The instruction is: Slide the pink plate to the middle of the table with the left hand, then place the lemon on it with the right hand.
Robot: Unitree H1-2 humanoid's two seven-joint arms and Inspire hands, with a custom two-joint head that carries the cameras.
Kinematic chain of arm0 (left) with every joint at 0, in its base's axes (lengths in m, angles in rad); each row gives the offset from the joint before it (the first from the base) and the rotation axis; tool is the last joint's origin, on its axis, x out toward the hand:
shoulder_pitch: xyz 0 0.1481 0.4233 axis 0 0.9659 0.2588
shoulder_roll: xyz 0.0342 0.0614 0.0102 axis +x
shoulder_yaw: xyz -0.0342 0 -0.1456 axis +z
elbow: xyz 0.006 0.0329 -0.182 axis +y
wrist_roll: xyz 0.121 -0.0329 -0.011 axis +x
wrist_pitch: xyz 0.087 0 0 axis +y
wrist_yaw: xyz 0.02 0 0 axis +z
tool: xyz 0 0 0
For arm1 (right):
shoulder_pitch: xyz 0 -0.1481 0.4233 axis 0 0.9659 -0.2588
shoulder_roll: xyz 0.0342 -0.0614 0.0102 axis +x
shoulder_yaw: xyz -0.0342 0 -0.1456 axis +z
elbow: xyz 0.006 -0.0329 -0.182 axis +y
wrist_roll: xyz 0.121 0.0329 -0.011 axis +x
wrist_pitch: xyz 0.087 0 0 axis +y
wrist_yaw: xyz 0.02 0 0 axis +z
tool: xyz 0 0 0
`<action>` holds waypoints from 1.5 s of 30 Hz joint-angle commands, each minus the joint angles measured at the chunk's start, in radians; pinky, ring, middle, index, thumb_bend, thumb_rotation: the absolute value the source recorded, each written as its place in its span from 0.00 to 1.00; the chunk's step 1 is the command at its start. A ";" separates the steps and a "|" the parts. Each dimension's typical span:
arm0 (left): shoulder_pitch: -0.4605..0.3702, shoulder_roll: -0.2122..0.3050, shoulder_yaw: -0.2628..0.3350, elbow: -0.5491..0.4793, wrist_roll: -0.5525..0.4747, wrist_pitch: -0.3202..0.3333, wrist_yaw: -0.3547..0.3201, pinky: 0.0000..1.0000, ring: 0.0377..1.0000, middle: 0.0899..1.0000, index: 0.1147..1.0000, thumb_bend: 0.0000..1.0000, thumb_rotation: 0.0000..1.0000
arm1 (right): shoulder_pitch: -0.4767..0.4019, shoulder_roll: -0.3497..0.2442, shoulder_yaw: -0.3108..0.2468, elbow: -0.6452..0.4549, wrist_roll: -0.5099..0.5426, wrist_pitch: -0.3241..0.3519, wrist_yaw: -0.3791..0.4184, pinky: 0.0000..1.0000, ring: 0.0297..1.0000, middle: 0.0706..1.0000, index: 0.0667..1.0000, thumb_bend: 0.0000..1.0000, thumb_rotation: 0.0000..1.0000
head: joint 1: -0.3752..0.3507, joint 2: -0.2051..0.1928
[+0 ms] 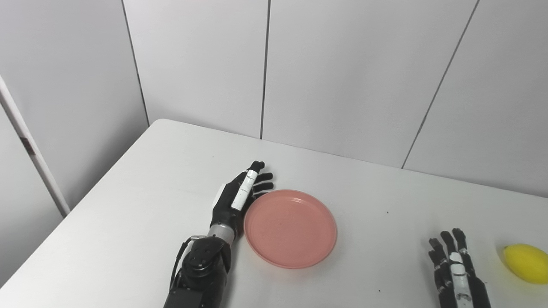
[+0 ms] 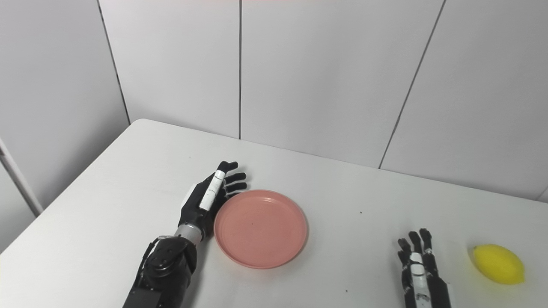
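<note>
On the white tabletop (image 1: pixel 141 179), a little left of its middle, lies the pink plate (image 1: pixel 290 228), flat and with nothing on it. The left robot hand (image 1: pixel 239 194) stands on edge right against the plate's left rim, palm turned toward the plate, its fingers (image 1: pixel 262 176) stretched out and slightly spread past the rim's far-left curve. It grips nothing; the hand is wide, only pressed sideways against the rim. Its black forearm runs down to the bottom edge of the view, just left of the plate.

Well apart to the right, near the front edge, the right robot hand (image 2: pixel 417 261) rests low with its thumb side upward and its fingers (image 2: pixel 413 241) extended, pointing away toward the wall. It too holds nothing and looks open, fingers a little apart. Whether it touches the surface I cannot tell.

The lemon (image 2: pixel 498 264) lies on its side near the right end of the tabletop, just beyond the right robot hand and clear of it, a bare strip showing between them. It is well away from the plate, with the right robot hand sitting between the two. In the left eye view the lemon is partly cut off by the frame's right edge.

Behind the tabletop runs a wall (image 2: pixel 321 77) of pale grey panels with dark seams.
</note>
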 commanded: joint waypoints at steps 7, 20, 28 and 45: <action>0.003 -0.034 -0.011 0.003 0.025 0.016 0.013 0.74 0.71 0.71 0.76 0.91 0.81 | 0.041 0.031 0.021 0.040 0.003 0.004 0.001 1.00 0.94 0.97 0.99 0.67 0.69 | 0.001 0.003; 0.004 -0.067 0.004 -0.004 0.049 0.004 0.052 0.74 0.71 0.70 0.83 0.91 0.81 | 0.038 0.041 0.026 0.031 0.002 0.014 -0.008 0.96 0.92 0.96 0.98 0.68 0.68 | -0.006 0.004; 0.001 -0.075 -0.009 0.004 0.080 -0.013 0.058 0.76 0.70 0.70 0.85 0.90 0.81 | 0.031 0.045 0.028 0.042 -0.004 0.001 -0.011 0.97 0.93 0.96 0.98 0.67 0.68 | -0.015 0.004; -0.007 -0.105 -0.005 0.004 0.059 -0.003 0.042 0.79 0.72 0.71 0.84 0.92 0.77 | 0.020 0.055 0.034 0.053 -0.016 -0.002 -0.020 0.95 0.92 0.95 0.96 0.68 0.66 | -0.032 0.004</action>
